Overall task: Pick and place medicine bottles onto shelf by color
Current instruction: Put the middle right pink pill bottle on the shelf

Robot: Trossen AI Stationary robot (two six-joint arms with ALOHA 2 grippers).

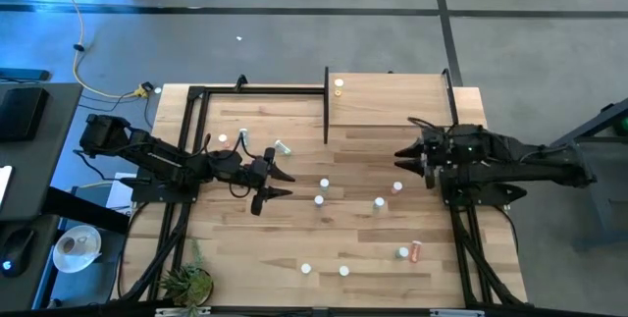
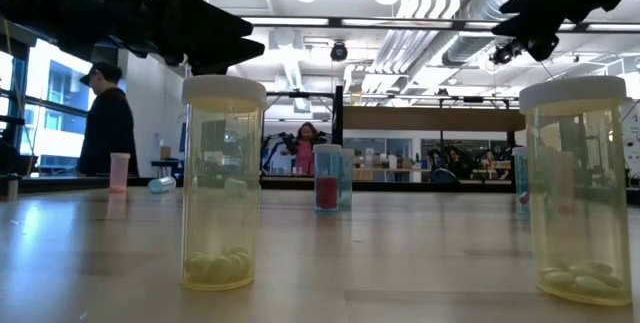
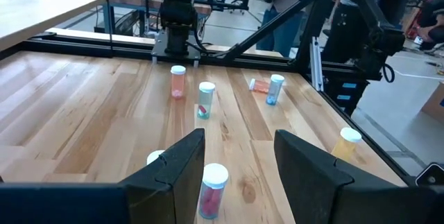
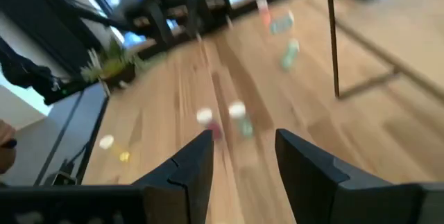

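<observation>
Several small white-capped medicine bottles stand scattered over the wooden table, among them a red one [image 3: 211, 189], a teal one [image 3: 205, 99], a pink one [image 3: 177, 82] and a yellow one [image 3: 345, 144]. The plywood shelf [image 1: 392, 101] stands at the far right and carries one yellow bottle [image 1: 339, 86] near its left edge. My left gripper [image 1: 286, 184] hovers open at the table's middle left, and the red bottle stands just ahead of its fingertips, untouched. My right gripper [image 1: 402, 158] is open and raised above the table, in front of the shelf, with nothing between its fingers.
An orange bottle [image 1: 416, 250] lies on its side at the near right beside an upright one [image 1: 402, 252]. Two yellow bottles [image 2: 222, 183] [image 2: 580, 188] stand by the near edge. A small plant [image 1: 186, 283] sits at the near left corner. People are in the room beyond.
</observation>
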